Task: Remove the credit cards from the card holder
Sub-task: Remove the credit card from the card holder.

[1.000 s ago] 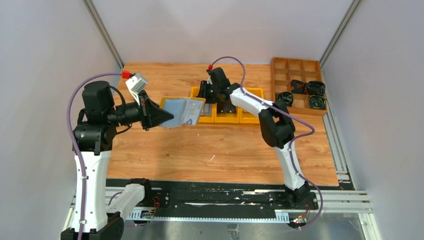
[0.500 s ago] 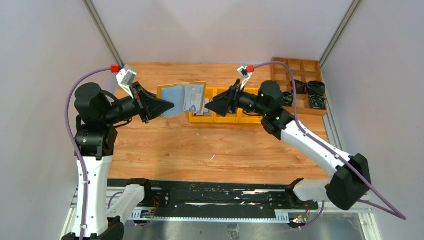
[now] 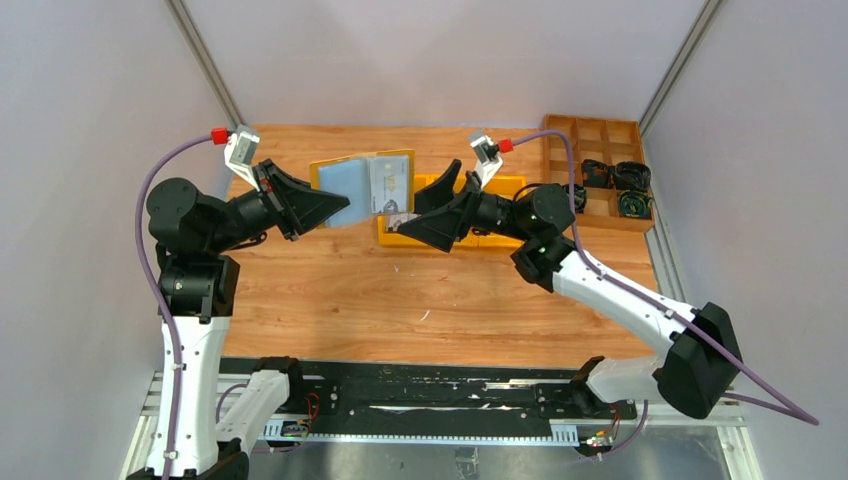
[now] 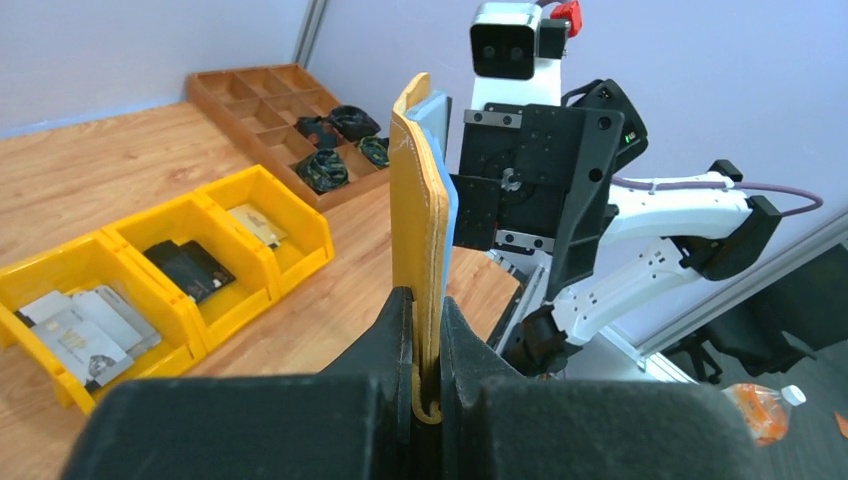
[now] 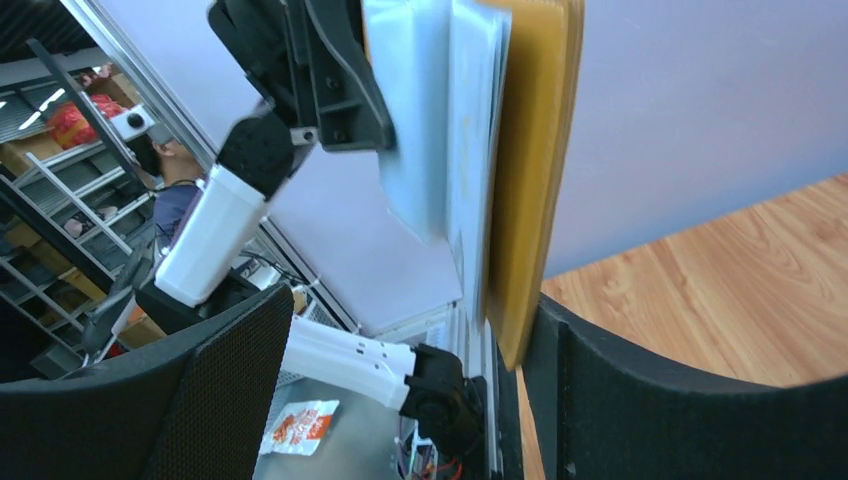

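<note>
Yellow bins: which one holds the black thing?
The middle bin of the three holds a black block. The bin farthest from the wooden tray holds pale grey cards; the nearest, one small pale item.

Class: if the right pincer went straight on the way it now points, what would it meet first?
The card holder, held upright by the shut left pincer. Its edge appears to sit between the open jaws of the right pincer, though exact depth is unclear.
</note>
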